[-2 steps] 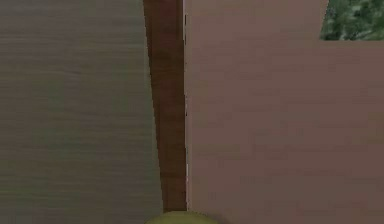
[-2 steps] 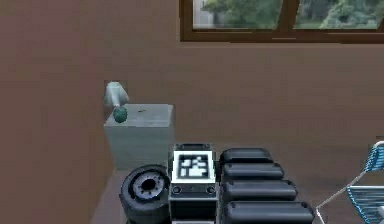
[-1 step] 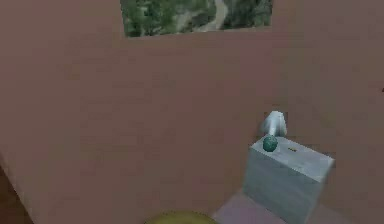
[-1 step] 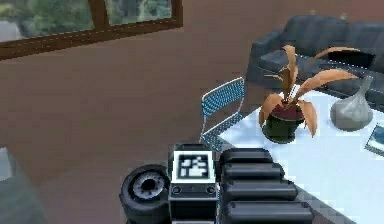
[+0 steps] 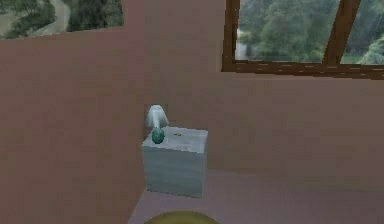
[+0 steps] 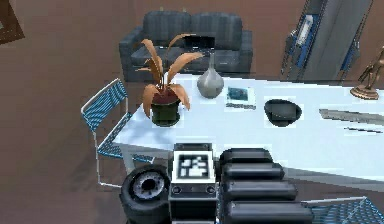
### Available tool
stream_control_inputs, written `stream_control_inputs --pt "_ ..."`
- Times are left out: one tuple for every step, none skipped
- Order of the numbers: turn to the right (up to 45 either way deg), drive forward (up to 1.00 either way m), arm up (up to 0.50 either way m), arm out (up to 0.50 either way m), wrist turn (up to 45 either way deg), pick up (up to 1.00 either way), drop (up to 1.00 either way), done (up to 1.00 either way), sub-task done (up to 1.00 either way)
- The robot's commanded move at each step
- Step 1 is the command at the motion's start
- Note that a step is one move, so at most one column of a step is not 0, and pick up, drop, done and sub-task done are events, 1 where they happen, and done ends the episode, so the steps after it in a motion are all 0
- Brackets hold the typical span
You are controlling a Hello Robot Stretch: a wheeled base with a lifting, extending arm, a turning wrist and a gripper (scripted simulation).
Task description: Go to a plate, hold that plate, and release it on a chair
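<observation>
Dark plate (image 6: 282, 110) sits on the white counter (image 6: 300, 140), around its middle. Likely stiff, slick, brittle, light; I'd take it by the rim. My jaws: can't tell their state or whether they hold anything.

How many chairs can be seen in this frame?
2: a blue wire chair at the white table's left end and part of another at the bottom right corner in the arm side view. The dark sofa behind is not counted; more chairs may be hidden by the table.
</observation>
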Motion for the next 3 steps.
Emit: stream_control_inputs --pt "0.0 0.00 0.00 0.34 0.0 0.00 0.00 0.00 0.00" --pt "0.0 0.00 0.00 0.00 45.0 0.00 0.00 0.00 0.00" --pt "0.0 0.00 0.00 0.00 45.0 0.00 0.00 0.00 0.00"
